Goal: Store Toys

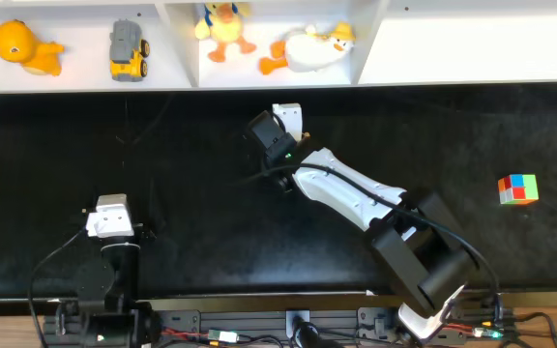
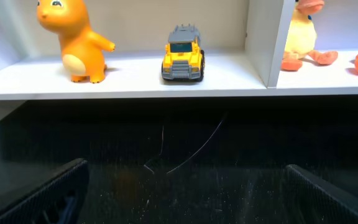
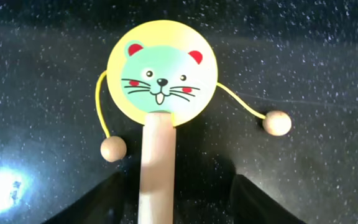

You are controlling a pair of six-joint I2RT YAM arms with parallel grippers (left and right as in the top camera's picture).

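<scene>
The white shelf (image 1: 278, 85) along the far side already holds several toys. On the black table (image 1: 162, 174) before it, near the middle, lies a little drum toy (image 3: 162, 71) with a cat face, flat on its back. The right gripper (image 3: 179, 180) hangs just above it, fingers spread to either side of the wooden handle (image 3: 157, 162) and not touching it. The left gripper (image 2: 185, 165) sits back near its base, fingers wide apart with nothing between them.

The toy is probably light and stiff. The handle is the place to pinch (bare wood, so likely not slippery). The two beads (image 3: 113, 149) on strings will likely swing and could snag on the shelf edge.
</scene>
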